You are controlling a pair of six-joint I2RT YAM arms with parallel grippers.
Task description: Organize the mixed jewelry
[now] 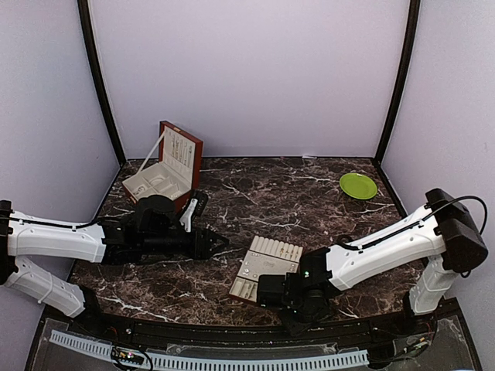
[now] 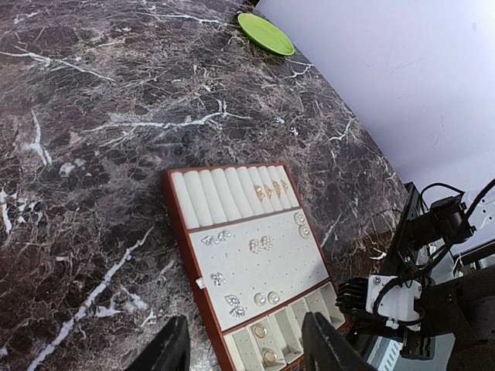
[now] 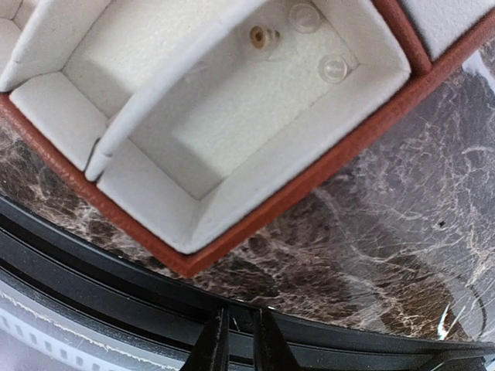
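At the back left corner of the tabletop (image 1: 309, 201) a wooden box (image 1: 182, 158) stands with its lid up; in front of it the left gripper (image 2: 246, 342) hovers with its fingers spread wide and nothing between them, looking down at the tray (image 2: 197, 202); the tray lies near the middle of the near edge, and most of the jewelry (image 2: 261, 244) sits in it, some on the flat pad, some tucked among the rolls, some in the small pockets at the near end; two loose specks (image 2: 281, 120) lie on the bare marble between the tray and the green plate (image 1: 358, 185) at the back right; the right gripper (image 3: 238, 348) hangs low by the tray's near corner, fingers barely parted and empty, beside a pocket (image 3: 232, 116) holding a gold stud (image 3: 261, 35) and two clear pieces. The likely trouble: a low finger catching the rim would jolt the tray and mix the pieces; the loose specks are so small that closing fingers could flick them away or miss them.
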